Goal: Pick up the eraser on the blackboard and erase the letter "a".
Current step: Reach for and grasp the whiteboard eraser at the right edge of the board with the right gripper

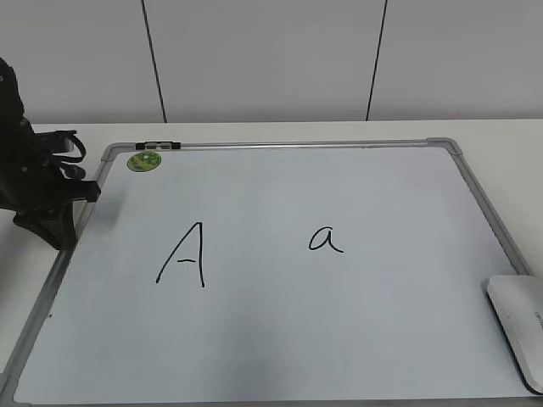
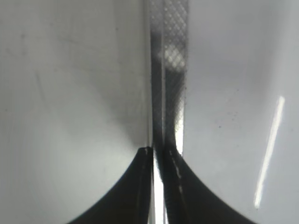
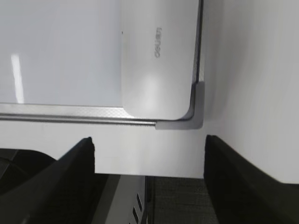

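Note:
The blackboard (image 1: pixel 356 339) is a pale whiteboard with a grey frame, lying flat on the table. The small letter "a" (image 1: pixel 326 239) is written right of its centre. The white eraser (image 1: pixel 519 322) lies at the board's near right corner, and it fills the upper middle of the right wrist view (image 3: pixel 156 60). My right gripper (image 3: pixel 148 139) is open and empty, hanging over the table edge just short of that corner; it is outside the exterior view. My left gripper (image 2: pixel 159 151) is shut on the board's left frame (image 2: pixel 170 70), and it shows at the left of the exterior view (image 1: pixel 59 233).
A large capital "A" (image 1: pixel 185 254) is written left of centre. A round green magnet (image 1: pixel 144 160) and a black clip (image 1: pixel 159 146) sit at the board's far left corner. The table's front edge (image 3: pixel 140 173) lies under my right gripper.

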{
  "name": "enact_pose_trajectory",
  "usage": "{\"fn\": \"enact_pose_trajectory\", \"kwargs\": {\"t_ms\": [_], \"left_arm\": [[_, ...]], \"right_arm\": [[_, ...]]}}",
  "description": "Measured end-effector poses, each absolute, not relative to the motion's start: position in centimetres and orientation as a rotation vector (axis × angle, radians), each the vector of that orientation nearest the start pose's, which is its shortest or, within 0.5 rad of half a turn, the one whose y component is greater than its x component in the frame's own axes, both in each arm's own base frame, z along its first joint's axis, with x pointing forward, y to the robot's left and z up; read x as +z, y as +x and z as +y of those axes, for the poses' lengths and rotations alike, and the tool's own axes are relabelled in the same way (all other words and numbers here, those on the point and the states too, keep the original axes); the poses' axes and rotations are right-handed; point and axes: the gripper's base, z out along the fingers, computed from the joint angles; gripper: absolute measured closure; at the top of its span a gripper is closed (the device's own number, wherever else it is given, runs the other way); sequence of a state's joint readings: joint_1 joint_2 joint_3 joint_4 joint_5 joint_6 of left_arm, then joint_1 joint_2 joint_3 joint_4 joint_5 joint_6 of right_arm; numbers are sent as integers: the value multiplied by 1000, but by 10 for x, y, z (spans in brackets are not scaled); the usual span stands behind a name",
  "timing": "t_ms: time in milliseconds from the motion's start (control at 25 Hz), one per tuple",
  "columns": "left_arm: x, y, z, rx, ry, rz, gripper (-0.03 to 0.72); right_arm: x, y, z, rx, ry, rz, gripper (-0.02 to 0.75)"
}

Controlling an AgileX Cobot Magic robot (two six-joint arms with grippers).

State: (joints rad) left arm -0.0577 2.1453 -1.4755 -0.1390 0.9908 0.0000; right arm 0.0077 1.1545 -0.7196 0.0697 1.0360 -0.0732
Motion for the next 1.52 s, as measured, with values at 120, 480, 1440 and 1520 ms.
{"fn": "enact_pose_trajectory", "kwargs": {"t_ms": [120,480,1440,1520], "left_arm": [[129,406,-34,-183,-29,3144,634],[129,406,-34,-183,-29,3144,626],[129,406,-34,-183,-29,3142,601],[129,406,-34,-183,-29,3142,598]], "right_arm": [[239,195,8,97,-61,2921,125],[225,216,8,109,-24,2919,65],[148,257,7,88,88,3105,67],[146,258,7,86,86,3106,69]]}}
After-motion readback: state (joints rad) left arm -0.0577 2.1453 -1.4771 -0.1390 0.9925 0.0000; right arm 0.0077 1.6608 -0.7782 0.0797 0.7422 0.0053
